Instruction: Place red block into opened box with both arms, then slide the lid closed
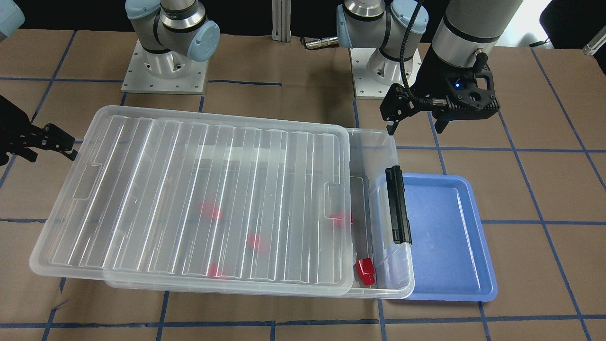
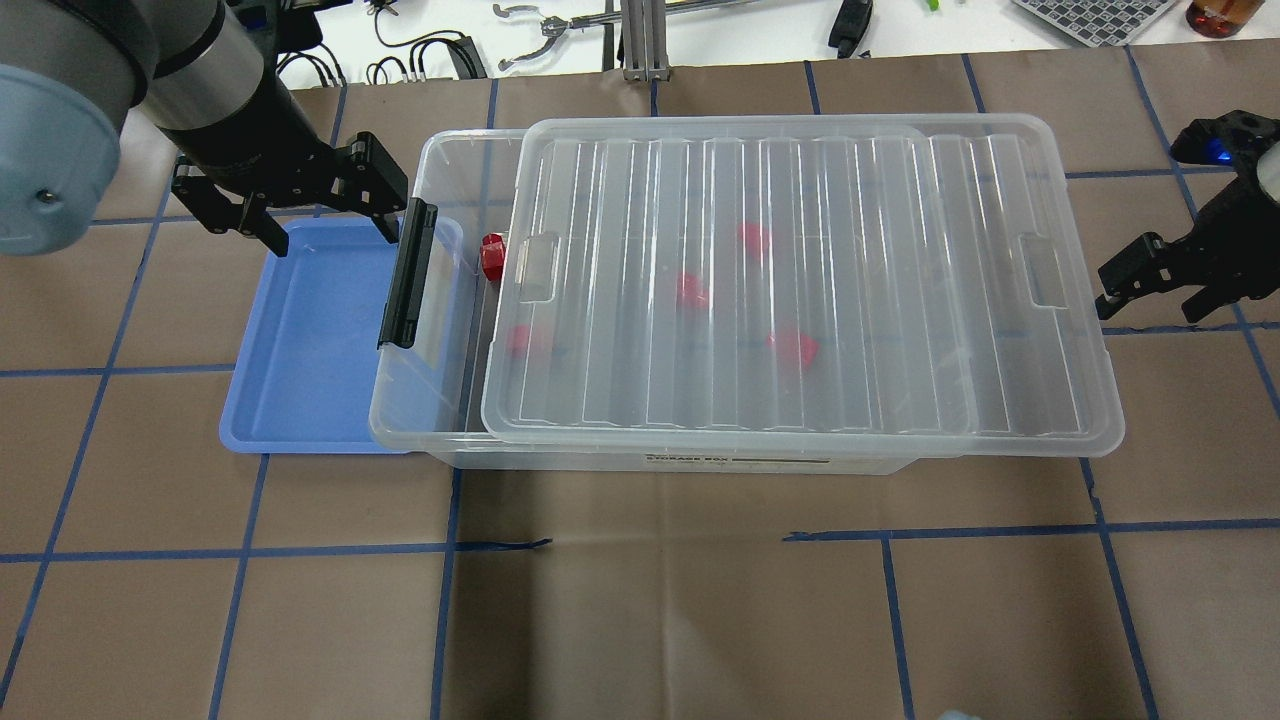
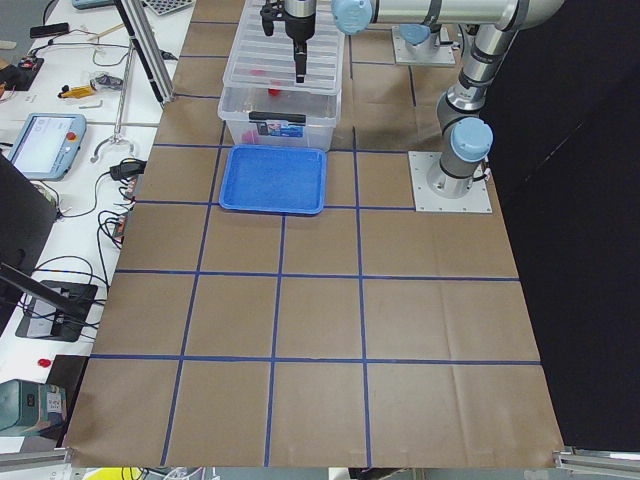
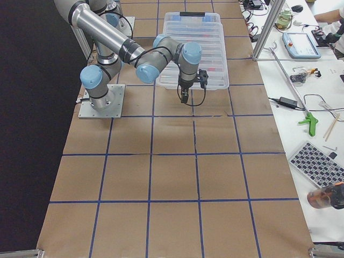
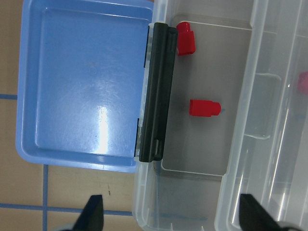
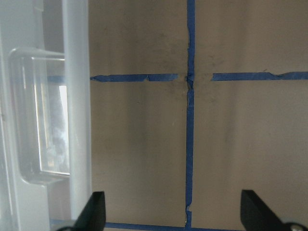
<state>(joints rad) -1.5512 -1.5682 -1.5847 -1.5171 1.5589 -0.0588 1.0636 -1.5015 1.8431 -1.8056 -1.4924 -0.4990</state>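
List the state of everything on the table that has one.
lid, partly slid on, gap at one end
box, open at that gap
latch, not engaged
red blocks, inside the box
left gripper, open, holding nothing
right gripper, open, holding nothing

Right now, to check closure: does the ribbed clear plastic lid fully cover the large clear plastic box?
No, the lid leaves the box open at its black latch bar end, exposing a small red block.

A robotics lab: bolted arm bases (image 1: pixel 164 76), blue-taped grid table (image 2: pixel 640 600), teach pendant (image 3: pixel 45 143) alongside.
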